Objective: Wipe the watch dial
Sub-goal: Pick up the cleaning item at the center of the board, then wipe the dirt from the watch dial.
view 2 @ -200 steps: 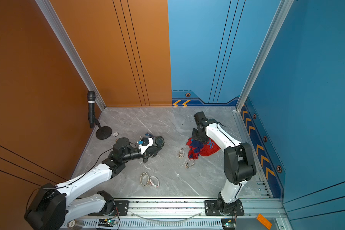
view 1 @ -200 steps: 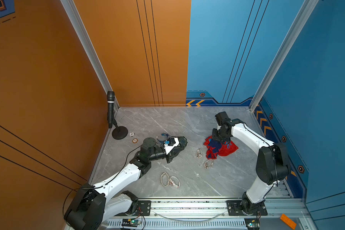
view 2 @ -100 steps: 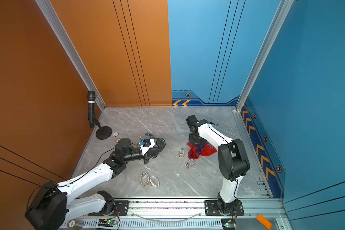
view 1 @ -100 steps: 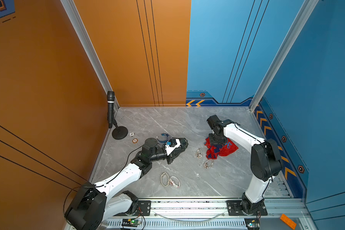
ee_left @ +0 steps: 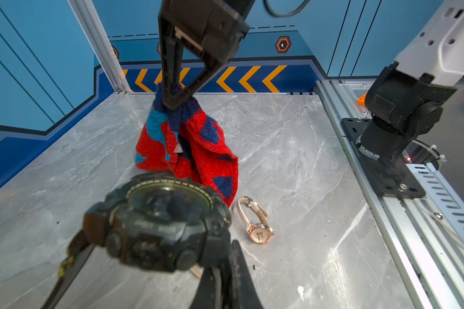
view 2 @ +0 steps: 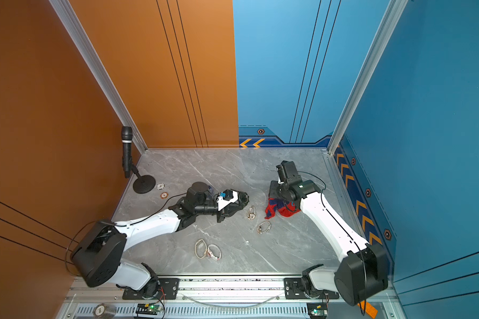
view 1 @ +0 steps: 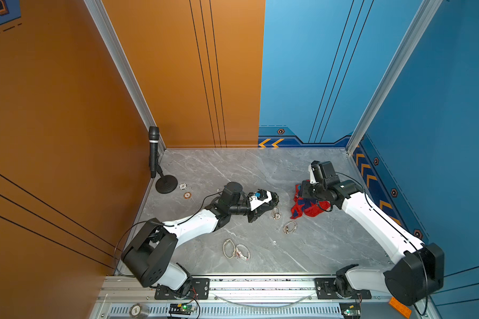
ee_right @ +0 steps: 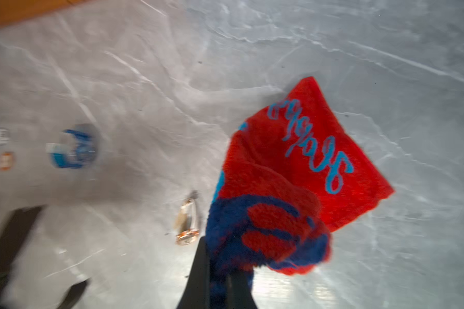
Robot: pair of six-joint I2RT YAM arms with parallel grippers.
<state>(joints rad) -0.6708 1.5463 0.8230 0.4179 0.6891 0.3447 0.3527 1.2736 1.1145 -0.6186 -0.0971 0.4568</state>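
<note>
**Cloth Pinched, Black Watch Held Beside It**

Over the grey marble tabletop [view 1: 260, 171], the right gripper [ee_left: 173, 103] was clamped on the top of a red-and-blue cloth [ee_left: 198, 149]. The cloth hung bunched below it, its lower folds down by the surface. Near it, the left gripper [view 1: 270, 201] was closed on a chunky black watch [ee_left: 158, 211], dial facing the wrist camera. A small rose-gold watch [ee_left: 257, 226] lay just beside the cloth.

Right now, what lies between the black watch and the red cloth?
In both top views: bare table, with a small rose-gold watch at the gap's near edge.
</note>
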